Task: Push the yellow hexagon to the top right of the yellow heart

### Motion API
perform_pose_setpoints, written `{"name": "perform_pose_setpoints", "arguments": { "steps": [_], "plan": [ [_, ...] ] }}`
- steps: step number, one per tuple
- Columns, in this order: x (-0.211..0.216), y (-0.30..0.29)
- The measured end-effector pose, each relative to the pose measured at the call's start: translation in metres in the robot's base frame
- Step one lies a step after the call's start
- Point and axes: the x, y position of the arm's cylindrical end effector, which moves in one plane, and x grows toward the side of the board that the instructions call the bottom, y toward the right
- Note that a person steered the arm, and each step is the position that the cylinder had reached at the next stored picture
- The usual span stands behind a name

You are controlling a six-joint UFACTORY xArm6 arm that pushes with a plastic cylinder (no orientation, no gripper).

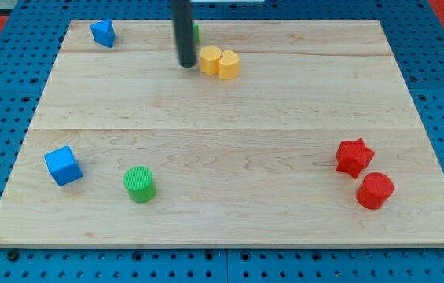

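Two yellow blocks sit touching near the view's top centre. The left one looks like the yellow hexagon (210, 59) and the right one like the yellow heart (229, 64). The hexagon is at the heart's left, slightly higher in the view. My tip (186, 65) is just left of the hexagon, very close to it or touching it; I cannot tell which. The dark rod rises out of the view's top.
A green block (196, 32) is partly hidden behind the rod at the top. A blue block (103, 32) lies at the top left. A blue cube (63, 165) and a green cylinder (138, 183) are at the bottom left. A red star (354, 156) and a red cylinder (375, 190) are at the bottom right.
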Motion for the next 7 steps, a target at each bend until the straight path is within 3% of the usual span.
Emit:
{"name": "perform_pose_setpoints", "arguments": {
  "steps": [1,2,3,4,7],
  "plan": [
    [-0.047,0.036],
    [-0.047,0.095],
    [-0.020,0.066],
    [-0.014,0.127],
    [-0.050,0.187]
  ]
}}
